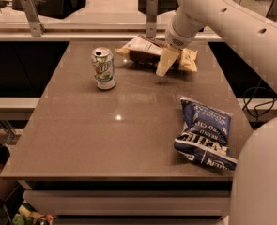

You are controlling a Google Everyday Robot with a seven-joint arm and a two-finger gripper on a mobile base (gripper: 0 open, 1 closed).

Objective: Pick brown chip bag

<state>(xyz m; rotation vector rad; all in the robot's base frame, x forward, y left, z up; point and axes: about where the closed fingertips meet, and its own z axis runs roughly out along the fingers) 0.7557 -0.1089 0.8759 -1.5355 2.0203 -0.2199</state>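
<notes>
gripper (164,65) is showing pale cream over the brown chip bag (140,55) | bag is showing dark brown middle, yellow-cream ends, whitish panel | can (103,68) is showing green and white | blue chip bag (204,132) is showing white lettering | table (105,139) is showing grey-brown

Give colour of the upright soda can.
Green-and-white metal can, camera view; gripper at crinkly brown chip bag.

The end effector (166,61), over the brown chip bag (139,48), hides part of it.

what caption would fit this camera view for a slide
Gripper at the brown chip bag on the table's far edge, green can and blue chip bag nearby
</notes>
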